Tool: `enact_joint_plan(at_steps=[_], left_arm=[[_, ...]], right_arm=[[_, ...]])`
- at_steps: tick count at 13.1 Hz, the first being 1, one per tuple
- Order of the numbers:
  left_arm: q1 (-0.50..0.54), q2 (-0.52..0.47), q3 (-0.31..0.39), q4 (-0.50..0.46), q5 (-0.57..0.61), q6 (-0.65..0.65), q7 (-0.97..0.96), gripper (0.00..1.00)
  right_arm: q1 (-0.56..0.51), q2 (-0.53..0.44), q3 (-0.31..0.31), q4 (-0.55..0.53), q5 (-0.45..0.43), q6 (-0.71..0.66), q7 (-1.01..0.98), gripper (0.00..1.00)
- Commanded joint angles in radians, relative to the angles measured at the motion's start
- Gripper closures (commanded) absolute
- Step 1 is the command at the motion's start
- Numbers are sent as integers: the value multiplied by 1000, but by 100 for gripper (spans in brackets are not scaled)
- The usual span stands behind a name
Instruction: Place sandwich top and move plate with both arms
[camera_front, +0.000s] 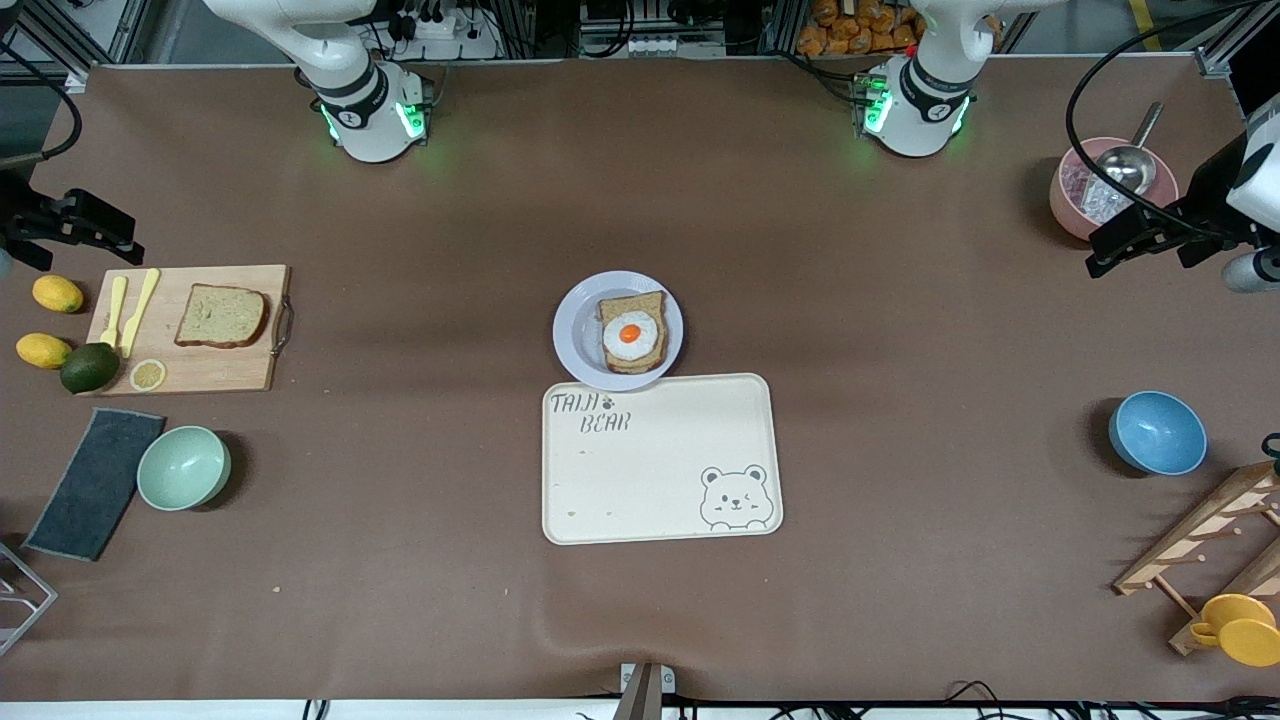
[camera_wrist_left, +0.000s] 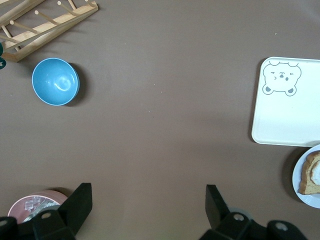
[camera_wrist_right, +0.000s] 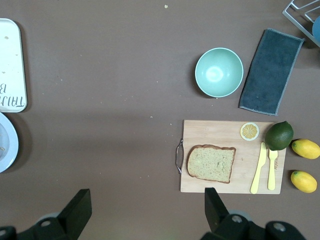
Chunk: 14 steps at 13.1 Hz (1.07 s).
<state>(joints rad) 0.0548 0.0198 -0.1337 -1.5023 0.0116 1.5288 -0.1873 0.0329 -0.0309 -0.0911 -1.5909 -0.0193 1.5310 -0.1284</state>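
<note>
The sandwich top (camera_front: 222, 316) (camera_wrist_right: 211, 163), a plain tan slice, lies flat on a wooden cutting board (camera_front: 190, 375) toward the right arm's end of the table. The lavender plate (camera_front: 575, 335) (camera_wrist_left: 305, 199) (camera_wrist_right: 6, 145) sits mid-table and carries a slice with a fried egg (camera_front: 633, 334). My right gripper (camera_front: 105, 235) (camera_wrist_right: 146, 202) hangs open over bare table beside the board, holding nothing. At the left arm's end, my left gripper (camera_front: 1120, 245) (camera_wrist_left: 148, 200) hangs open and empty by the pink bowl.
A cream bear tray (camera_front: 660, 500) touches the plate's nearer edge. The board also holds yellow cutlery (camera_front: 128, 310) and a lemon slice, with an avocado and lemons beside it. Nearer lie a mint bowl (camera_front: 183, 467) and dark cloth (camera_front: 95, 482). Blue bowl (camera_front: 1157, 432), pink bowl (camera_front: 1070, 205), wooden rack (camera_front: 1210, 550).
</note>
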Motion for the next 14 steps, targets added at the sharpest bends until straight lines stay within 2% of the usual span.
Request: enact_joint_plan(at_steps=[1,14], left_arm=[[5,-11,2,5,-4,-25,-2,0],[7,-3,0,1,-4,-42,-18,0]], right_arm=[[5,-11,1,-9,-18,-5,16,0],[7,-9,1,-11,-18,-5,16,0]])
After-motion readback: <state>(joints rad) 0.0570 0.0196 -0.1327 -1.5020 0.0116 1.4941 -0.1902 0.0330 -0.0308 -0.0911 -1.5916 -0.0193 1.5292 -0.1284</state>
